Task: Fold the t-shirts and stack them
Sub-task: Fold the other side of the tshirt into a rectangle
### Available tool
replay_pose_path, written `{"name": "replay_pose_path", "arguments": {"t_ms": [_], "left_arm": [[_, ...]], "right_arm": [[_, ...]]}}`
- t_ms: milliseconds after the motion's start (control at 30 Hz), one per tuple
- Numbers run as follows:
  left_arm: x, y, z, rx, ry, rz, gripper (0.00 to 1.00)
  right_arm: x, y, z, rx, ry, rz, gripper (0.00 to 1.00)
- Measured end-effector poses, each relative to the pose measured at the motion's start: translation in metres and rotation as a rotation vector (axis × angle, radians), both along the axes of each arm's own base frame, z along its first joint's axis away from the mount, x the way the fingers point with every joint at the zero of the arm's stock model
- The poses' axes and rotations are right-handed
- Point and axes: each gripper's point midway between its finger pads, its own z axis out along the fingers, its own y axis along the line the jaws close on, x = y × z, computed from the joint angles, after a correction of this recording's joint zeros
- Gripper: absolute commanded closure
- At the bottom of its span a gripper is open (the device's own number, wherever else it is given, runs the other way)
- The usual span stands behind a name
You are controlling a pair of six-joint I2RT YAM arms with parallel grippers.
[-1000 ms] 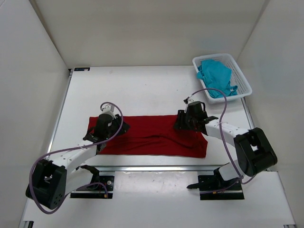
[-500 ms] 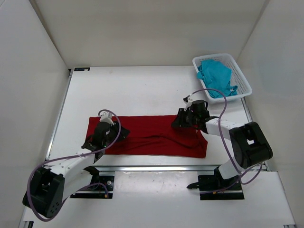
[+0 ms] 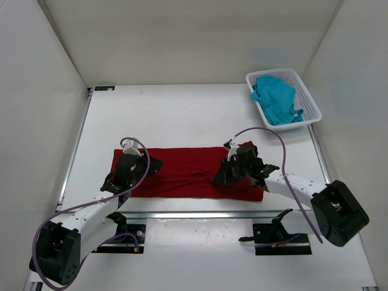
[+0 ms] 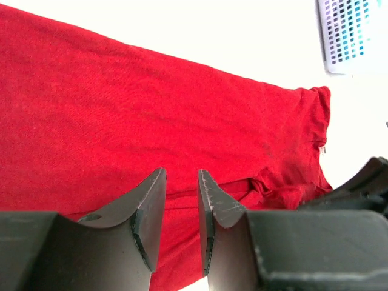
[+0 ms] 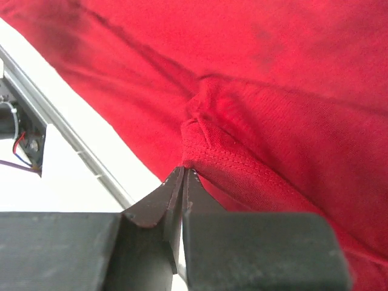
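The dark red t-shirt (image 3: pixel 182 173) lies spread as a long strip across the near part of the table. It fills the left wrist view (image 4: pixel 151 109) and the right wrist view (image 5: pixel 291 91). My right gripper (image 3: pixel 219 179) is shut on a stitched edge of the red shirt (image 5: pixel 183 170), and a fold bunches there. My left gripper (image 3: pixel 150 165) hovers over the shirt's left part. Its jaws stand slightly apart with nothing between them (image 4: pixel 182 177). The teal-blue t-shirt (image 3: pixel 276 97) lies crumpled in the basket. The lavender shirt is out of view.
The white mesh basket (image 3: pixel 313 104) stands at the far right corner; a corner of it shows in the left wrist view (image 4: pixel 348 30). A metal rail (image 3: pixel 194 213) runs along the table's near edge, just below the shirt. White walls enclose the table.
My right gripper has moved toward the near edge and left, and has shut on the shirt. My left gripper has hardly moved.
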Motion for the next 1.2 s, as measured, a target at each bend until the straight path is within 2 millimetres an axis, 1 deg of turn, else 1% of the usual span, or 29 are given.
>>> {"name": "replay_pose_path", "arguments": {"t_ms": [33,67,133,167,267,333,433,500,533,567,633,667,700,767,833,900,967,1067,1200], "left_arm": [[0.0,-0.001,0.001,-0.002,-0.001,-0.002,0.62],[0.001,-0.001,0.002,-0.004,-0.002,-0.003,0.61],[0.003,-0.004,0.006,-0.01,-0.005,-0.007,0.62],[0.005,-0.005,0.007,-0.013,-0.007,-0.009,0.61],[0.006,-0.008,0.011,-0.023,-0.006,-0.017,0.62],[0.008,-0.01,0.013,-0.028,-0.01,-0.021,0.63],[0.011,-0.01,0.015,-0.033,-0.011,-0.021,0.62],[0.013,-0.009,0.018,-0.036,-0.014,-0.019,0.62],[0.015,-0.009,0.02,-0.037,-0.017,-0.019,0.62],[0.017,-0.01,0.022,-0.037,-0.021,-0.018,0.62],[0.019,-0.012,0.026,-0.039,-0.028,-0.023,0.62],[0.02,-0.014,0.027,-0.04,-0.03,-0.028,0.62],[0.02,-0.016,0.027,-0.04,-0.028,-0.033,0.63],[0.018,-0.021,0.023,-0.036,-0.016,-0.048,0.62],[0.015,-0.025,0.018,-0.03,0.001,-0.064,0.62],[0.014,-0.027,0.015,-0.026,0.009,-0.071,0.62],[0.013,-0.028,0.015,-0.024,0.009,-0.075,0.62],[0.013,-0.028,0.015,-0.022,0.008,-0.075,0.62],[0.013,-0.028,0.015,-0.024,0.008,-0.075,0.62]], "right_arm": [[-0.004,0.002,0.002,-0.001,-0.002,0.001,1.0],[-0.007,0.002,0.004,-0.001,-0.002,-0.003,0.98],[-0.01,0.003,0.009,0.004,-0.002,-0.025,0.85],[-0.011,0.004,0.011,0.01,0.0,-0.034,0.82],[-0.018,0.003,0.012,0.026,0.022,-0.052,0.79],[-0.024,0.004,0.01,0.031,0.047,-0.049,0.8],[-0.036,0.005,0.008,0.01,0.089,-0.022,0.76],[-0.036,0.002,0.013,-0.013,0.084,-0.022,0.73],[-0.032,-0.002,0.018,-0.019,0.065,-0.035,0.73],[-0.023,-0.008,0.026,-0.016,0.036,-0.066,0.73],[0.006,-0.028,0.038,-0.011,-0.028,-0.175,0.77],[0.023,-0.043,0.042,-0.009,-0.047,-0.247,0.81],[0.036,-0.055,0.04,-0.018,-0.056,-0.302,0.9],[0.059,-0.081,0.027,-0.054,-0.029,-0.4,0.99],[0.069,-0.091,0.007,-0.102,0.033,-0.427,1.0],[0.072,-0.091,-0.011,-0.141,0.091,-0.408,1.0],[0.073,-0.087,-0.019,-0.164,0.116,-0.375,1.0],[0.072,-0.076,-0.019,-0.172,0.105,-0.318,1.0],[0.059,-0.064,-0.021,-0.172,0.107,-0.232,1.0]]}}
